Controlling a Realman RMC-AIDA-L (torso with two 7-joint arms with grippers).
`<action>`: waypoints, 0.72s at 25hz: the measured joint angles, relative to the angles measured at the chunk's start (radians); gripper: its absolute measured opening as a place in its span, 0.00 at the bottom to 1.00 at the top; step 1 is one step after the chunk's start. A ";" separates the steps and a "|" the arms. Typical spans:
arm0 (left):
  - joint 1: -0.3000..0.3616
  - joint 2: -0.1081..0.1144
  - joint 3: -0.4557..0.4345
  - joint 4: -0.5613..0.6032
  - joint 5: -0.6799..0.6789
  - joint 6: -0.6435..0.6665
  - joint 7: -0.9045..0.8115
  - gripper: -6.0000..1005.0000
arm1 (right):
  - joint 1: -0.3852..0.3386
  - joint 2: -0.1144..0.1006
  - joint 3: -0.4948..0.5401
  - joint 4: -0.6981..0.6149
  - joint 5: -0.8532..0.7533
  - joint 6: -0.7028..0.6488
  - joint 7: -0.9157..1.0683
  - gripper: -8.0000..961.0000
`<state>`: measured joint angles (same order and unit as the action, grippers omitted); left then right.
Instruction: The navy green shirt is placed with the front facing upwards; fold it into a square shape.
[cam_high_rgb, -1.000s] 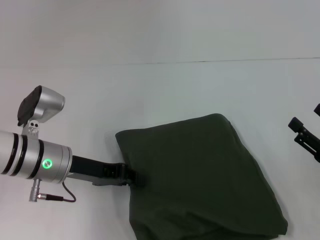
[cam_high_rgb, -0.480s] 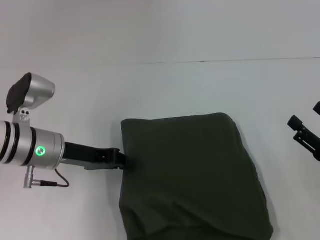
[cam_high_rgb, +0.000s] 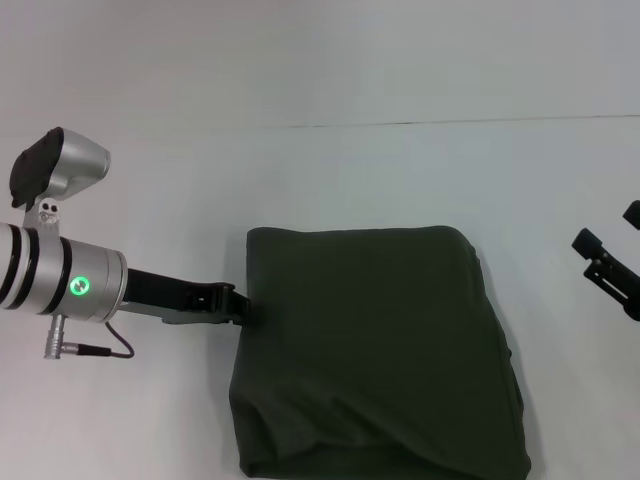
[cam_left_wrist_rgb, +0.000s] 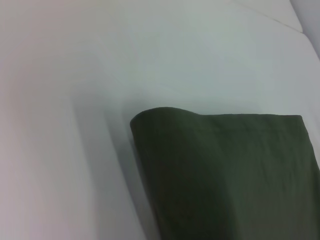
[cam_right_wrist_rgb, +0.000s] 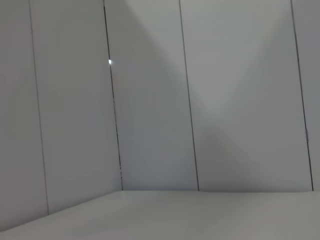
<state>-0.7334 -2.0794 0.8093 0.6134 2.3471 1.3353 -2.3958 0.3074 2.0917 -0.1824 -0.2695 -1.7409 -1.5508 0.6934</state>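
Note:
The navy green shirt (cam_high_rgb: 375, 350) lies folded into a roughly square, dark olive block on the white table, with no lettering or collar showing. My left gripper (cam_high_rgb: 240, 305) reaches in from the left and is shut on the shirt's left edge, its tips partly tucked into the cloth. In the left wrist view the shirt (cam_left_wrist_rgb: 225, 175) shows a rounded folded corner; that arm's own fingers are out of view. My right gripper (cam_high_rgb: 608, 275) is parked at the right edge of the head view, away from the shirt.
The white table (cam_high_rgb: 330, 190) stretches around the shirt, with a thin seam line (cam_high_rgb: 400, 124) across the back. The right wrist view shows only grey wall panels (cam_right_wrist_rgb: 150, 100) and a strip of table.
My left gripper has drawn back to the left and slightly farther from me, pulling the shirt's left edge along. The shirt has shifted left and squared up, its near right corner drawn in.

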 joint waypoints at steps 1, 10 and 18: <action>0.000 0.000 0.000 0.000 0.001 0.000 0.000 0.10 | 0.000 0.000 0.000 0.000 0.000 0.000 0.002 0.88; -0.002 0.004 0.003 0.001 0.022 0.007 0.003 0.08 | 0.006 0.002 -0.001 0.016 0.000 0.000 0.000 0.88; -0.001 -0.005 0.020 0.016 0.028 0.013 0.009 0.06 | 0.007 0.001 -0.001 0.026 0.000 0.000 -0.001 0.88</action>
<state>-0.7345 -2.0848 0.8297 0.6291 2.3755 1.3485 -2.3869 0.3145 2.0924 -0.1838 -0.2435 -1.7413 -1.5508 0.6927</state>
